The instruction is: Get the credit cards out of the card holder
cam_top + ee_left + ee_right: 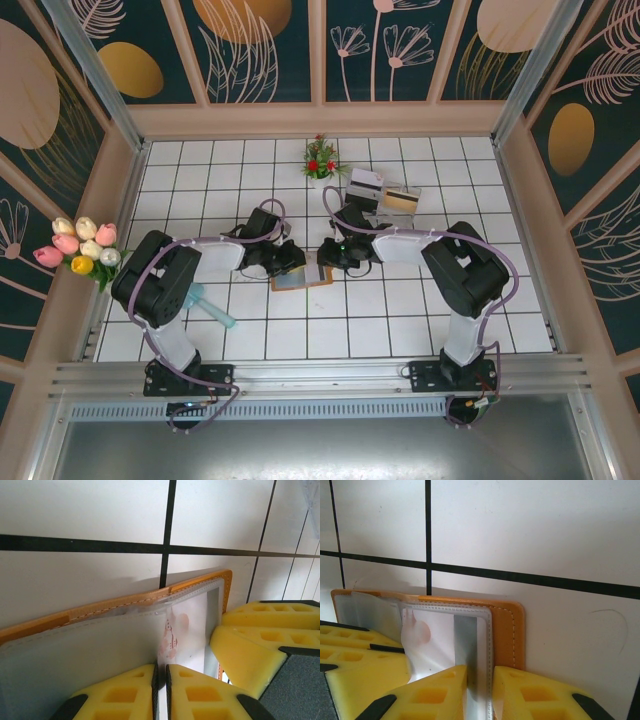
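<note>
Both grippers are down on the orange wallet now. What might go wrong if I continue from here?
1. The left gripper and right gripper both seem about to pinch the clear plastic sleeves of the orange-brown leather-like card holder; pulling apart may stretch or tear them.
2. The right gripper's yellow foam fingers sit right beside the left's; they may collide.
3. Each gripper may pinch sleeve film rather than a card, so pulling may only drag the card holder.
</note>
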`<state>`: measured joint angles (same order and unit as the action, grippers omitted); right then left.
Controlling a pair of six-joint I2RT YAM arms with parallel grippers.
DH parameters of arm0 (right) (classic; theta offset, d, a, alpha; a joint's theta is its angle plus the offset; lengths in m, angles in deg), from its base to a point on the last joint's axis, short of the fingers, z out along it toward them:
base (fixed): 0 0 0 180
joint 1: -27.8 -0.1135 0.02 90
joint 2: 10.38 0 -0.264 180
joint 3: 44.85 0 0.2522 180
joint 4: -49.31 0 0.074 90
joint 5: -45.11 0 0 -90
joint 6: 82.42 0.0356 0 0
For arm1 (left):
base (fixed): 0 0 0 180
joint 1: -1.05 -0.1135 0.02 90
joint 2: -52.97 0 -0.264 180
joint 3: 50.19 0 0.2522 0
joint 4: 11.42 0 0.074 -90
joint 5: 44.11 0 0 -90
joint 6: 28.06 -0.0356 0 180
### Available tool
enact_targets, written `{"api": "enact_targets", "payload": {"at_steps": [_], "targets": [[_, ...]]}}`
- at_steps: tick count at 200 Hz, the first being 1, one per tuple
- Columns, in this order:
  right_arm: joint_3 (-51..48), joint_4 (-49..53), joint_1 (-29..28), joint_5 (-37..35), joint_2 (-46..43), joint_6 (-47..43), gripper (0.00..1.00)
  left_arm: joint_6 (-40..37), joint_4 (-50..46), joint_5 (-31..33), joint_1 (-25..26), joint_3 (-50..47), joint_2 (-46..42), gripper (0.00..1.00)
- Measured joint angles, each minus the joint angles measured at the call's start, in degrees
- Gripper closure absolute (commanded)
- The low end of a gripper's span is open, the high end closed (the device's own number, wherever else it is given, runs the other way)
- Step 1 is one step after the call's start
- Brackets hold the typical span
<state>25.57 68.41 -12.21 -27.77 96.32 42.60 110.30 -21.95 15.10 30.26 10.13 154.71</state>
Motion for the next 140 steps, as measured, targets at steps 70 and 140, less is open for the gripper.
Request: {"api": "enact_targets", "payload": {"at_steps": [70,140], "targets": [[0.0,0.0,0.0,0.0,0.0,0.0,0.76,-0.7,9.4,-3.5,-1.7,-5.3,-0.6,1.00],[0.1,-0.2,0.0,-0.1,0.2,0.0,0.76,-2.1,11.5,-5.0,-4.5,-9.4,-3.9,1.00]]}}
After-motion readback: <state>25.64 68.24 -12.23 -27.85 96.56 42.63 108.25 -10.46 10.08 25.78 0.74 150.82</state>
